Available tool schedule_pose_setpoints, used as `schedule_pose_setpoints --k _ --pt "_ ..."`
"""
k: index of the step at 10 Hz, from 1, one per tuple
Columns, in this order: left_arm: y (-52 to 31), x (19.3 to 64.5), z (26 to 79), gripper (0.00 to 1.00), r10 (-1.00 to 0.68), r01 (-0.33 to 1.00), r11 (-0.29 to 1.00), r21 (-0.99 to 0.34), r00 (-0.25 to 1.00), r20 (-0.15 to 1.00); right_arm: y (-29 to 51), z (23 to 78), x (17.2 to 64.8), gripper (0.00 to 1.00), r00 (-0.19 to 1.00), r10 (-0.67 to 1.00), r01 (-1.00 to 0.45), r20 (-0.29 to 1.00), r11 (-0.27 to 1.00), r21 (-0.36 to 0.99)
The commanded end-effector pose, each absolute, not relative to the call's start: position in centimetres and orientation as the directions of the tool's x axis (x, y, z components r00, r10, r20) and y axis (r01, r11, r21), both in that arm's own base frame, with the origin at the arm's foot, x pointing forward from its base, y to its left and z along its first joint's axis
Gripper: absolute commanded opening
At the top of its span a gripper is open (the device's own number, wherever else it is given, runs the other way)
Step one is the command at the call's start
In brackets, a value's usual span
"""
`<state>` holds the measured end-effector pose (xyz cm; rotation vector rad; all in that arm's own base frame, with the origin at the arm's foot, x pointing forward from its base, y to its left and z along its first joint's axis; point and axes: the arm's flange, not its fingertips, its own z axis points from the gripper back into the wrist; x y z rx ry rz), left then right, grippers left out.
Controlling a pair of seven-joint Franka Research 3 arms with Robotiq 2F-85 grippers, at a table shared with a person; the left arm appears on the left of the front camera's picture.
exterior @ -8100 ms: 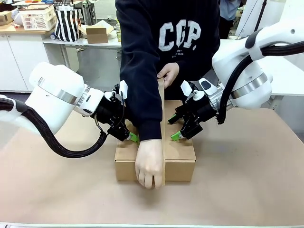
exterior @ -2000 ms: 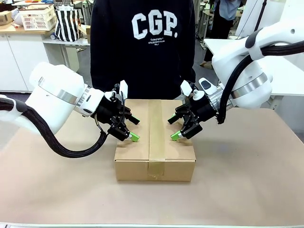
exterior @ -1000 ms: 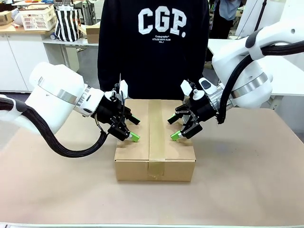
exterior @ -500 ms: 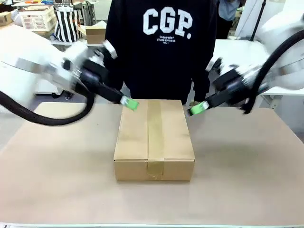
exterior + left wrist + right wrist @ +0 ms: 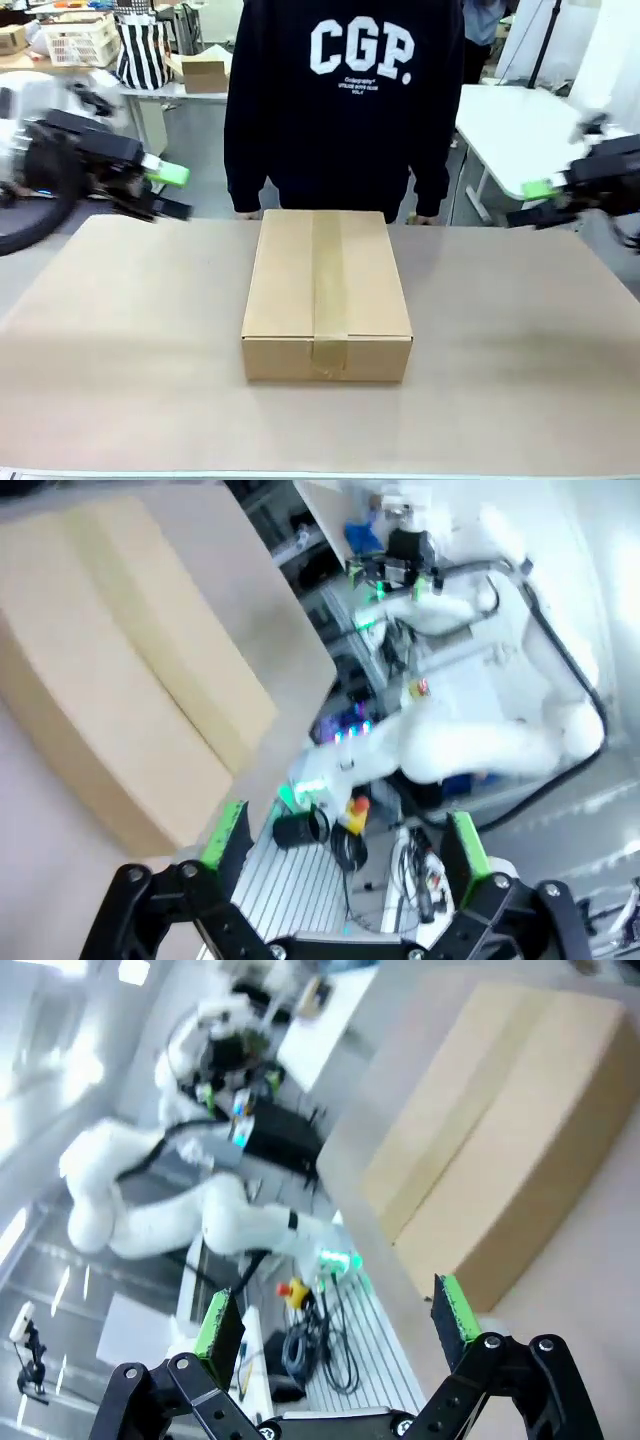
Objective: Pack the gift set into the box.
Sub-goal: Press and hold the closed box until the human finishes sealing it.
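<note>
In the front view, the large brown cardboard box (image 5: 326, 290) sits closed and taped in the middle of the desk (image 5: 520, 350), in front of a person in a dark sweatshirt (image 5: 345, 100). The blurred left claw (image 5: 160, 190) is far left, the right claw (image 5: 535, 200) far right. In the left wrist view, the left claw (image 5: 345, 840) has its fingers apart and empty, the box (image 5: 130, 670) beyond. In the right wrist view, the right claw (image 5: 335, 1325) is spread apart too, well away from the box (image 5: 500, 1140).

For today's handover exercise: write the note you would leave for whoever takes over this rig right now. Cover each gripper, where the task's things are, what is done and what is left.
Left gripper: open, empty, up off the table's left side, clear of the box.
Right gripper: open, empty, off to the right, also clear.
The box: centre of the table, flaps shut, tape strip running along its top and down the near face.
The gift set cannot be seen; presumably sealed inside.
A person stands at the far edge, hands by their sides.
Done: box closed and taped.
Left: apparently nothing.
</note>
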<state>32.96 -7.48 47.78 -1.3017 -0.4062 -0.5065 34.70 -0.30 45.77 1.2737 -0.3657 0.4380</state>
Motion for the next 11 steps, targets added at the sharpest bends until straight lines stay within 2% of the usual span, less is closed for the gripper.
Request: schedule_pose_setpoints --k 1,2,3,11 --pt "-2.2 29.5 48.5 1.0 0.11 0.611 0.205 -0.765 0.762 0.638 -2.6 45.0 32.3 1.0 0.873 -0.119 -0.424 0.473 0.296 0.856" --pt "-0.8 29.3 48.6 1.0 0.187 0.683 0.192 -0.705 0.68 0.709 -2.5 44.3 32.7 1.0 0.844 -0.129 -0.465 0.52 0.306 0.831" --pt "-3.1 32.6 49.0 1.0 0.005 0.569 0.208 -0.796 0.813 0.582 -3.0 45.0 33.4 1.0 0.873 0.003 -0.47 0.487 0.269 0.841" --pt "-3.1 32.6 49.0 1.0 0.005 0.569 0.208 -0.796 0.813 0.582 -3.0 45.0 33.4 1.0 0.873 0.003 -0.47 0.487 0.269 0.841"
